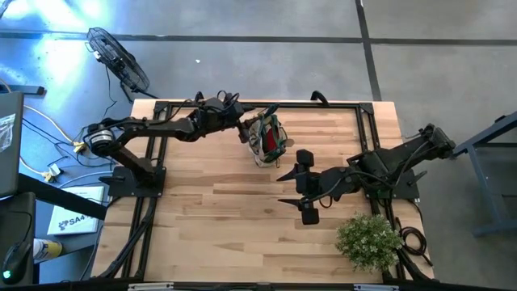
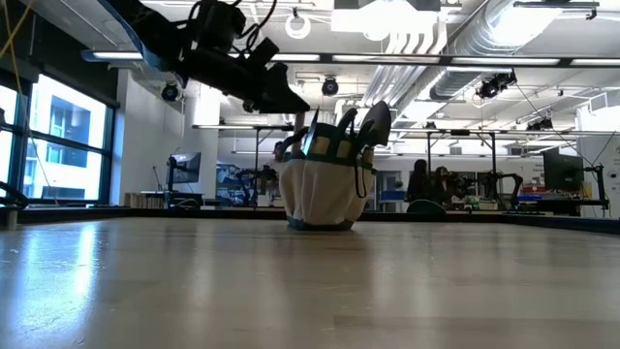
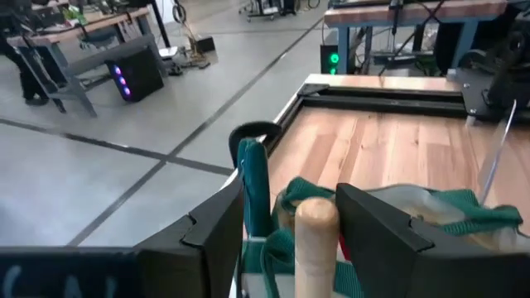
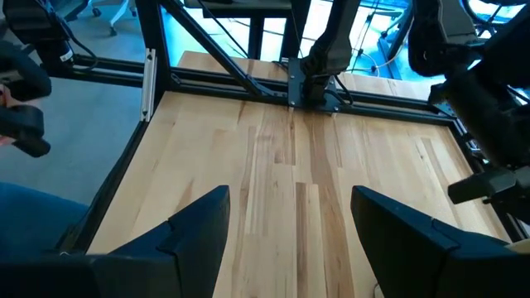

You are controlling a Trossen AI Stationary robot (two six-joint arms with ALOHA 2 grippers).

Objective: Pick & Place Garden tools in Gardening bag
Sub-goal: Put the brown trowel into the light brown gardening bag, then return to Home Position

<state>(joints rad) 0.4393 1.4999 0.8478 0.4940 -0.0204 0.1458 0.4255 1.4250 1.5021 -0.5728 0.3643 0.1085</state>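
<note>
Cream-and-green gardening bag near the worktop's far edge — tool handles poking out, contents partly hidden. Left end effector open around a pale wooden handle; right end effector open, empty.

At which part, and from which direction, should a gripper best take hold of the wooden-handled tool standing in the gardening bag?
Probably by its pale wooden handle, coming from the side, nearly level. The handle stands upright out of the gardening bag, round and bare, while the blade is hidden inside. The left gripper already has a finger on each side of it.
</note>
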